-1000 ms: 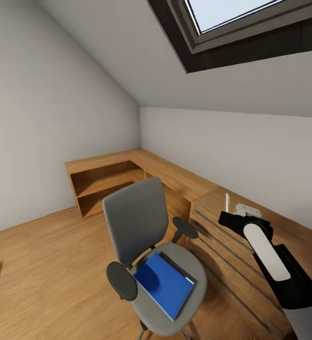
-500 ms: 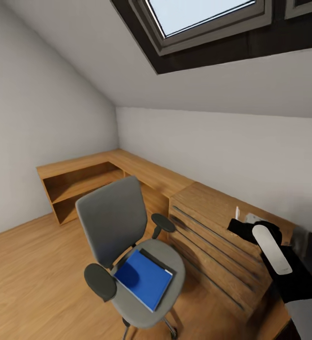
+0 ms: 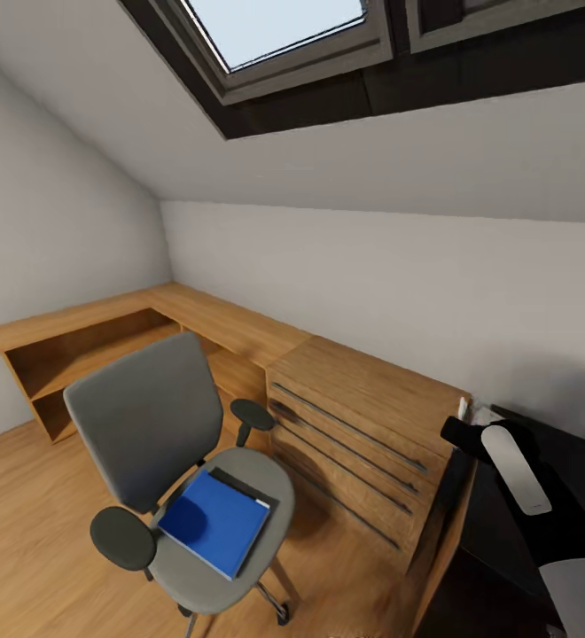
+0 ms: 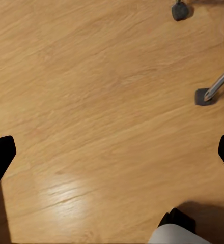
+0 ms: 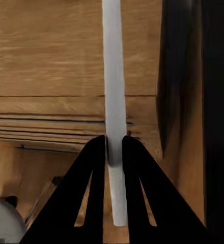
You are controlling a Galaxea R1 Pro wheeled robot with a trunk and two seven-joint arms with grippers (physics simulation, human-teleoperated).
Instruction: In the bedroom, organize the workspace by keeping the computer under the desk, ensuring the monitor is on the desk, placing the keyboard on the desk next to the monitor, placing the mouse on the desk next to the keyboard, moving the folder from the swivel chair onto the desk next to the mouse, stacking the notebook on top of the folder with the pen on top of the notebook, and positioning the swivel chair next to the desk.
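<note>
Attic bedroom, sloped ceiling w/ skylight [image 3: 284, 35], plank floor [image 3: 27, 532]. Low light-wood cabinets [image 3: 363, 416] run along the wall; the drawer unit sits beside the desk [image 3: 558, 443], whose black top shows at the frame's lower right.

Swivel chair [image 3: 164, 443] stands on the floor in front of the cabinets, apart from the desk. Folder [image 3: 213, 521] lies flat on the seat, blue, w/ a dark edge of the notebook [image 3: 248, 487] peeking out beneath its far side.

Right gripper [image 5: 114, 152] clamps the pen [image 5: 113, 91] btwn its fingers, pen sticking out well past the tips. Right arm is raised over the desk's near corner, forearm angled up, wrist toward the drawer unit.

Left gripper [image 4: 112, 152] spread wide, nothing in it, pointing down at bare floor near chair castors [image 4: 179, 10].

Step judged: carrying pen toward desk. Folder and notebook aren't on the desk yet, so pen prob. best parked on the desk top first; keep the grip firm and the pen clear of the drawer edge.
</note>
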